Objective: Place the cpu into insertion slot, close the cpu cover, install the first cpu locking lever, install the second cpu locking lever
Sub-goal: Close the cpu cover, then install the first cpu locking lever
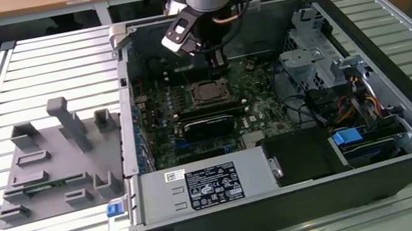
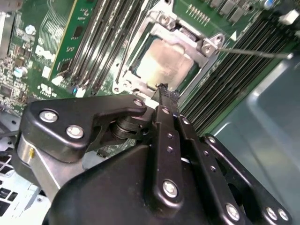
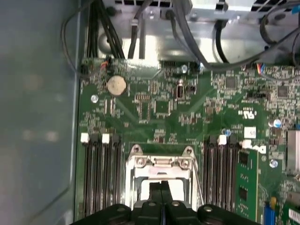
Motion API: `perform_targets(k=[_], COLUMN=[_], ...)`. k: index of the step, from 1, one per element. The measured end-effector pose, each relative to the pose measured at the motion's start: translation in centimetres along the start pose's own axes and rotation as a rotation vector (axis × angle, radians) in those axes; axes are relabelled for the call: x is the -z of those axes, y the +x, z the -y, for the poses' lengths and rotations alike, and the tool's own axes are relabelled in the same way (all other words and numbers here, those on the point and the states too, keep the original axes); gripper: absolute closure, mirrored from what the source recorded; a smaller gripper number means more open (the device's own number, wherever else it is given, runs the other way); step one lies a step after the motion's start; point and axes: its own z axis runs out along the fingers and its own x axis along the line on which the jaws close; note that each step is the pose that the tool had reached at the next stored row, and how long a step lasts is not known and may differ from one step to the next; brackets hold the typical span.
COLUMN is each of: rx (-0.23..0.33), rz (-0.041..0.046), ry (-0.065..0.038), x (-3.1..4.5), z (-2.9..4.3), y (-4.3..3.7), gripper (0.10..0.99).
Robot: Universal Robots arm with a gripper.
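The cpu point(image 2: 164, 63) lies in the insertion slot point(image 1: 206, 92), its pale silver face showing through the window of the cpu cover point(image 2: 206, 47). The silvery cover frame point(image 3: 159, 162) lies flat over the socket. My gripper point(image 2: 164, 90) is shut with nothing between its fingers, its tips just above the socket. In the first wrist view the black fingers point(image 3: 155, 190) hide part of the cpu. A thin wire lever point(image 2: 253, 52) stands out from one corner of the socket, and another runs along the socket's side point(image 3: 198, 185). In the exterior view the gripper point(image 1: 213, 60) hangs inside the open case.
Memory slots point(image 3: 101, 178) flank the socket on the green board point(image 3: 159, 108). The case wall point(image 3: 37, 117) rises close by. Cables and a drive cage point(image 1: 316, 64) fill the exterior view's right. A grey fixture plate point(image 1: 55, 174) lies at the exterior view's left, outside the case.
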Motion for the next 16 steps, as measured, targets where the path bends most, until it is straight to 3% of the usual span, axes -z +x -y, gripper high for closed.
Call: perform_targets(k=[7, 16], rx=[0.000, 0.000], rz=[0.0000, 0.0000], ry=[0.000, 0.000], x=[0.01, 0.02], z=[0.56, 0.77], y=[0.01, 0.01], gripper=[0.980, 0.980])
